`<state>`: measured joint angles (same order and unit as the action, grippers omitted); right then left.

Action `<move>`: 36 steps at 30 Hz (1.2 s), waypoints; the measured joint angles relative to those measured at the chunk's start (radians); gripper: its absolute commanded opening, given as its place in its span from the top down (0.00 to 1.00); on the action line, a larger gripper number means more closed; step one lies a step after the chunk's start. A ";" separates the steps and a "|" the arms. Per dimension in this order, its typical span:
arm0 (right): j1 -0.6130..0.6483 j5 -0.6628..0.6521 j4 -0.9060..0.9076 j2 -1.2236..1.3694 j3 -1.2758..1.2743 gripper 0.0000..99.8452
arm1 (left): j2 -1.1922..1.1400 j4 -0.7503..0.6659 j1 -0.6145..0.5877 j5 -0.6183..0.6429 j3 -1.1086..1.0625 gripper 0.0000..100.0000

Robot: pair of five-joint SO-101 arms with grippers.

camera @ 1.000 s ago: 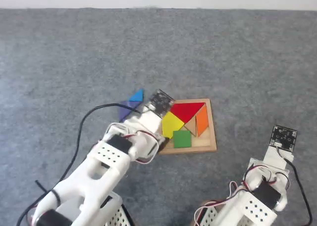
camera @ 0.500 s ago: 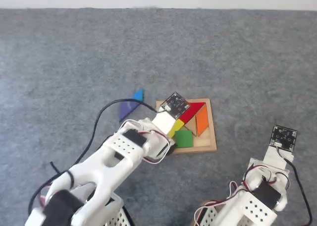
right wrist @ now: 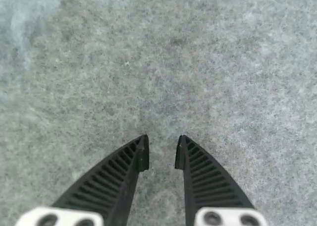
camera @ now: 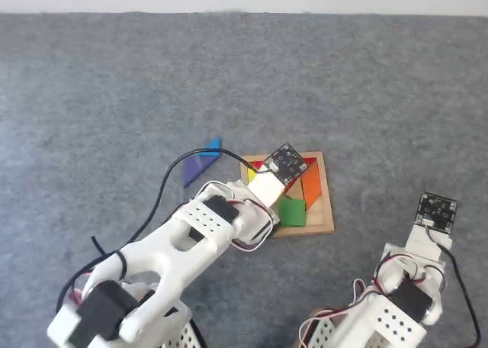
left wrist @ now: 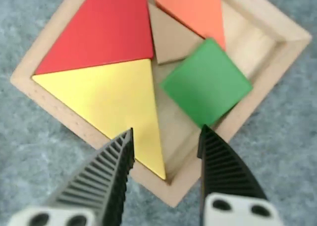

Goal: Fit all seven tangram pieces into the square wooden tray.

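Tray sits right of frame centre, its green square askew, so the left gripper hovers above with fingers partly open and empty, probably to straighten that piece

red triangle cropped, orange piece cropped

My left arm hangs over the tray, green square and orange piece showing beside it; blue triangle and purple piece lie close together on the desk, just left.
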<state>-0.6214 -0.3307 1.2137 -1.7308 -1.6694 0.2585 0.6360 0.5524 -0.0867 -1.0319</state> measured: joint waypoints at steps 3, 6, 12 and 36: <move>0.000 0.000 0.000 0.000 0.000 0.89 | 0.011 0.000 0.000 0.000 0.000 0.80; 0.000 0.000 0.000 0.000 0.000 0.89 | 0.046 0.000 -0.017 -0.006 0.000 0.80; 0.000 0.000 0.000 0.000 0.000 0.89 | 0.071 0.000 -0.037 -0.006 0.000 0.80; 0.000 0.000 0.000 0.000 0.000 0.89 | -0.063 -0.203 0.106 0.075 0.046 0.80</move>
<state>-0.6214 -0.3307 1.2137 -1.7308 -1.6694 0.1956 0.4335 0.6582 -0.0115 -0.9858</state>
